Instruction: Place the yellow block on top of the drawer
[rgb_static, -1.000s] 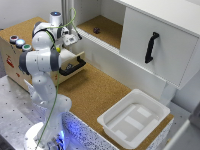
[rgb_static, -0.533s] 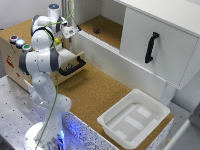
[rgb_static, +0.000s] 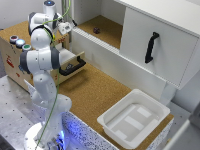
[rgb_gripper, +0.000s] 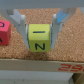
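1. On my remote feed, the white Panda arm (rgb_static: 44, 60) stood bent over the low wooden cabinet (rgb_static: 15, 57), its wrist reaching above the cabinet's cork top (rgb_static: 17, 30).
2. The wrist view showed the yellow block (rgb_gripper: 39, 38), marked with dark letters, held above the cork between the gripper (rgb_gripper: 40, 31) fingers.
3. The two grey fingers (rgb_gripper: 21, 27) stood one on each side of the block and close against its side faces, pressing it.
4. A pink block (rgb_gripper: 4, 32) lay on the cork surface below, to one side of the yellow one.
5. The drawer (rgb_static: 75, 61) with its black bar handle (rgb_static: 73, 66) stood pulled out of the cabinet's front, below the arm.
6. Three round buttons (rgb_static: 19, 42) sat on the cabinet's top near its edge.
7. A white tray (rgb_static: 134, 119) rested on the cork floor, well apart from the cabinet.
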